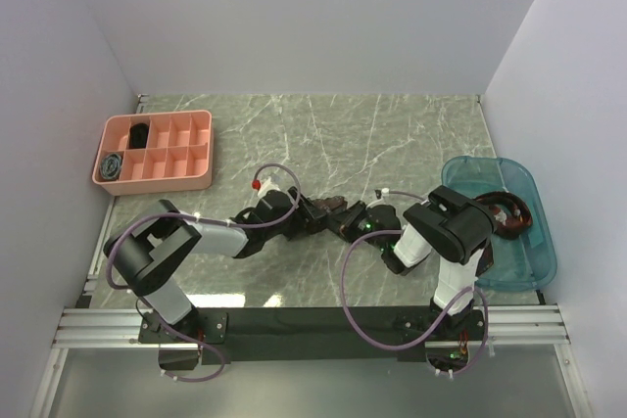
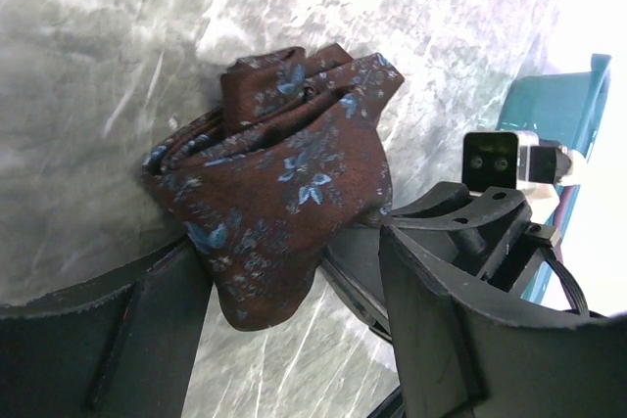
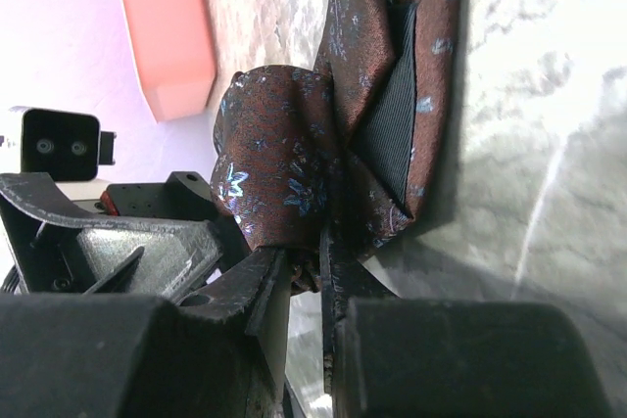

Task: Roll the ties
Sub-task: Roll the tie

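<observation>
My right claw point(image 3: 306, 273) is nipped narrow on a fold of the tie point(image 3: 294, 159), with fabric caught between its fingers. My left claw point(image 2: 291, 247) stands wide, one finger on either side of the same bundle. That tie, brown-maroon with small blue flowers, lies as a loose coil on the marble table point(image 1: 392, 134), mid-table, between my two arms and just ahead of them. Its pointed end point(image 3: 392, 115), black lining showing, is folded against the coil's side rather than wound in tight. One left finger touches the cloth; whether the other presses it too I can't quite tell from this angle.

I judge the rolling itself nearly finished, and the step in hand to be the hand-over: the left closing round the coil while the right pins it. The next move calls for the left to squeeze across the whole roll, flap included, before the right lets go, or it may spring open. Further out, the pink tray point(image 1: 201, 149) at far left holds a black coil point(image 1: 140, 132) and a grey-blue coil point(image 1: 113, 165). The teal bin point(image 1: 470, 178) at right holds more tie fabric, so I reckon work remains.
</observation>
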Available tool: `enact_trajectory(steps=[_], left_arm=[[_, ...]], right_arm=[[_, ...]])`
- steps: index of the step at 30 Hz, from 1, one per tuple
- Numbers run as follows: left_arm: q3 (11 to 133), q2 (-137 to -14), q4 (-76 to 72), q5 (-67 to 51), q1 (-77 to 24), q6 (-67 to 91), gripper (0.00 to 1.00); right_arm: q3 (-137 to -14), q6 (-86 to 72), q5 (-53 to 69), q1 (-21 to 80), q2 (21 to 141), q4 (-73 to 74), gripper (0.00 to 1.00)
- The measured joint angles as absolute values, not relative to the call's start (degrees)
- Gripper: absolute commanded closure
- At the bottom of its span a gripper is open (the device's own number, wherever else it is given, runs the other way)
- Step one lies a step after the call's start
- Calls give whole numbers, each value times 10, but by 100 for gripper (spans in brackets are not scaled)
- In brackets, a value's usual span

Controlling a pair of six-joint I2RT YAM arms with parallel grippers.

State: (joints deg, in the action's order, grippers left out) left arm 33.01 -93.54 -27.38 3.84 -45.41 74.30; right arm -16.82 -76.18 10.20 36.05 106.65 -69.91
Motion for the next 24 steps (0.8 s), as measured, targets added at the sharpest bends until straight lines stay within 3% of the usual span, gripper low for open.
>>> enact_trajectory(steps=[4,11,14,17,18,21,24], left_arm=[[330,-941,-288,36,-452,741,29],[310,-937,-305,39,-449,741,42],[305,-932,-298,42,-449,740,43],[305,-926,-293,41,-449,736,27],[305,-923,-295,40,-449,734,17],[300,-916,-311,36,-449,737,3],[277,-904,-338,35,-449,748,2]], right_arm=[[-184,-759,102,363,1069,-686,100],[-192,-751,98,369,1058,-657,100],[-192,-751,101,372,1057,-656,100],[-192,-751,104,374,1058,-657,100],[-192,-752,105,374,1059,-658,100],[-192,-752,108,374,1060,-658,100],[-192,-752,115,377,1060,-657,100]])
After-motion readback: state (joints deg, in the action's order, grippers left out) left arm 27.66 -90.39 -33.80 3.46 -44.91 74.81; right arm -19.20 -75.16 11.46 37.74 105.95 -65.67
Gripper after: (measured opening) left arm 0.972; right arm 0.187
